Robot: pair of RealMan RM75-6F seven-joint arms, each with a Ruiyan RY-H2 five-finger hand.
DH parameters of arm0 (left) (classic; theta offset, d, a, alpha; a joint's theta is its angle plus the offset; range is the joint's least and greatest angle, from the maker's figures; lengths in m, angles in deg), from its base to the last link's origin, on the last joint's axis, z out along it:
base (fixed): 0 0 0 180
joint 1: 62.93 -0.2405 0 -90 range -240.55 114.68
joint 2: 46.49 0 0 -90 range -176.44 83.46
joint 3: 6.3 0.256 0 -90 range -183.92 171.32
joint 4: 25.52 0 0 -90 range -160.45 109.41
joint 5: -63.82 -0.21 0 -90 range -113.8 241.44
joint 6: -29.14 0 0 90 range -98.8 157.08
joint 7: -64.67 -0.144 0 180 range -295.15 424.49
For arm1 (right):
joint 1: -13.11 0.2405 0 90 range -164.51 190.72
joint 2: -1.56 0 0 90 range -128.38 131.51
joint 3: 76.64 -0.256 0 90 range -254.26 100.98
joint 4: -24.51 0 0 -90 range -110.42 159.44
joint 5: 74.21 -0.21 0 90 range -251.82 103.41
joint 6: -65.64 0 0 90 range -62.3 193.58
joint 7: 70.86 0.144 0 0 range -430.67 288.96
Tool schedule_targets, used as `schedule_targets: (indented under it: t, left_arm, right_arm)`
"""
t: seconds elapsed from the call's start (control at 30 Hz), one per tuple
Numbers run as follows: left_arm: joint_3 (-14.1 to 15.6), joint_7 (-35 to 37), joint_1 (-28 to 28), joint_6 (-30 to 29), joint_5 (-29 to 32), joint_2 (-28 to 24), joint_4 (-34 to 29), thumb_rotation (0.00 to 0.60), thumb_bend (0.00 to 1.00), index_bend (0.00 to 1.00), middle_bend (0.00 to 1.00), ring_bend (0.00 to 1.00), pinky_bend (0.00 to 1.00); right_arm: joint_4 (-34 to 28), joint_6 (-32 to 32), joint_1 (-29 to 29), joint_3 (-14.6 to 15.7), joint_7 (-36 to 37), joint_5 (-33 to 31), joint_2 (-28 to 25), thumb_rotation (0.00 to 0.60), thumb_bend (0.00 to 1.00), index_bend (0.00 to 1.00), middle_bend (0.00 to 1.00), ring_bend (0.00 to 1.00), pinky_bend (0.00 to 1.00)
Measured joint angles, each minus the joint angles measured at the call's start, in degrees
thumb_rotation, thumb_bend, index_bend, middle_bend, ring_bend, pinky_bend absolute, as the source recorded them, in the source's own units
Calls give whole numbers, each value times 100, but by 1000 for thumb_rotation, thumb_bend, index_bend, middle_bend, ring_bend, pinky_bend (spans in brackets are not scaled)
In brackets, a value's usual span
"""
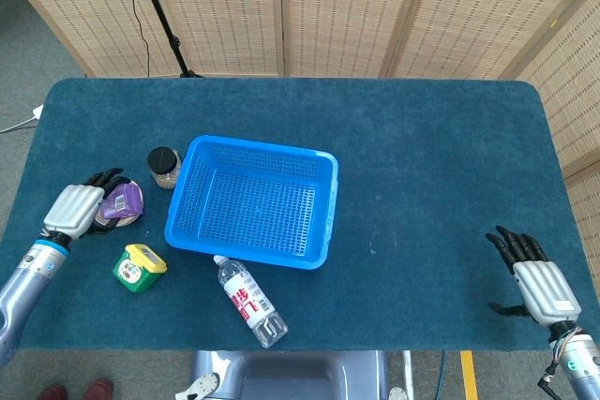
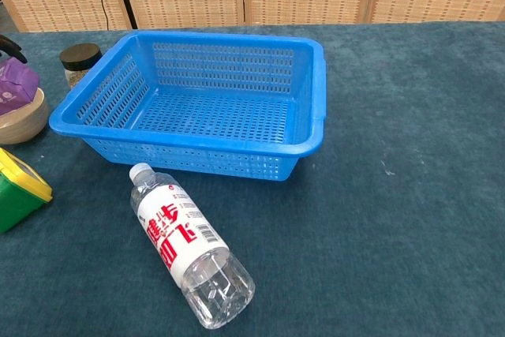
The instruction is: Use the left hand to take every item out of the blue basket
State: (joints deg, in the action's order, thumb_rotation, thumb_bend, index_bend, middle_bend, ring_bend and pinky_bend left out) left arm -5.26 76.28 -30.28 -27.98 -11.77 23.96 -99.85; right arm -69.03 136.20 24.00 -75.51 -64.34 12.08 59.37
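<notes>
The chest view's left edge cuts off the purple box (image 2: 14,87), the beige bowl (image 2: 20,122) and the green yellow-lidded container (image 2: 17,192). The print on the clear plastic bottle's red-and-white label (image 2: 175,232) is large but turned sideways.

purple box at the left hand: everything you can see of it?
The small purple box looks like a carton with a pale printed label on its upper face. It sits tilted in the beige bowl, left of the blue plastic basket and outside it. The left hand reaches it from the left, dark fingers beside it; actual grip unclear.

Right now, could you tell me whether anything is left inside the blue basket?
No, the blue basket shows only its bare perforated floor in the chest view.
</notes>
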Motion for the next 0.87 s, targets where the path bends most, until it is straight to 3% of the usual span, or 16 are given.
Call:
schedule_targets:
  t: [0.1,0.23,0.47,0.7,0.87]
  left_arm:
    - [-18,267,35,100,-76,-30,-47,600,122,0,0,0,12]
    - [-33,641,-11,-5,-328,-178,-193,600,120,0,0,0,0]
    - [21,751,-435,-811,-650,-643,-813,600,118,0,0,0,0]
    - [140,276,-1203,-1827,-701,-914,-1361,600,119,0,0,0,0]
    - [200,-465,-1784,-2493,-491,-921,-1695,600,118,0,0,0,0]
  right_arm:
    - [7,-14,6,-7,22,-18,-5,600,0,0,0,0,0]
    - [-6,17,1,-9,53,6,-23,600,0,0,0,0,0]
    - [-56,132,-35,11,146,118,-80,600,0,0,0,0,0]
    - [-103,305,-88,41,248,280,-149,600,0,0,0,0,0]
    - [-116,422,-126,65,277,396,-177,600,0,0,0,0,0]
